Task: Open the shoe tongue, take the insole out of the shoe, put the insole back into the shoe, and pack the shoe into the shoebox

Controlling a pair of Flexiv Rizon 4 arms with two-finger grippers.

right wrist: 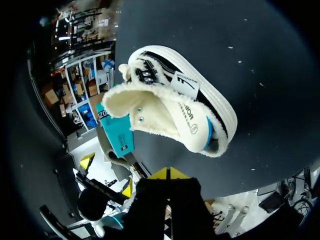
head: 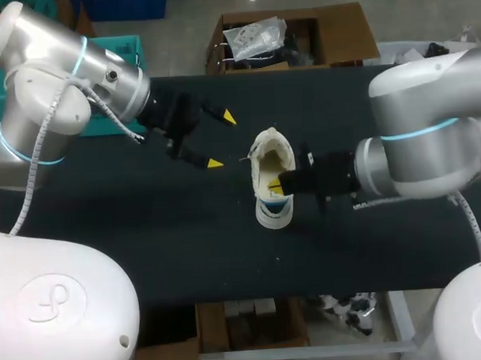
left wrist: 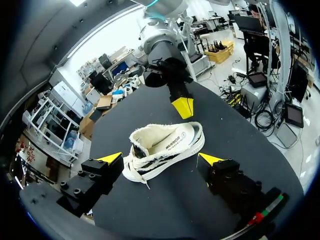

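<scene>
A cream-lined canvas shoe (head: 270,167) with a white sole and dark stripes lies in the middle of the black table (head: 147,231), its opening facing up. My left gripper (head: 220,140) hovers open just to the shoe's left. In the left wrist view the shoe (left wrist: 162,147) lies ahead of that gripper (left wrist: 160,159), between its spread fingers and untouched. My right gripper (head: 278,183) is shut at the heel end, nothing between its tips. In the right wrist view the shoe (right wrist: 175,107) lies just ahead of that gripper (right wrist: 169,174). No insole shows outside the shoe.
A teal box (head: 125,50) sits at the table's far left, mostly hidden behind my left arm; the right wrist view shows the teal box (right wrist: 117,132) beyond the shoe. Bare black tabletop lies in front of the shoe.
</scene>
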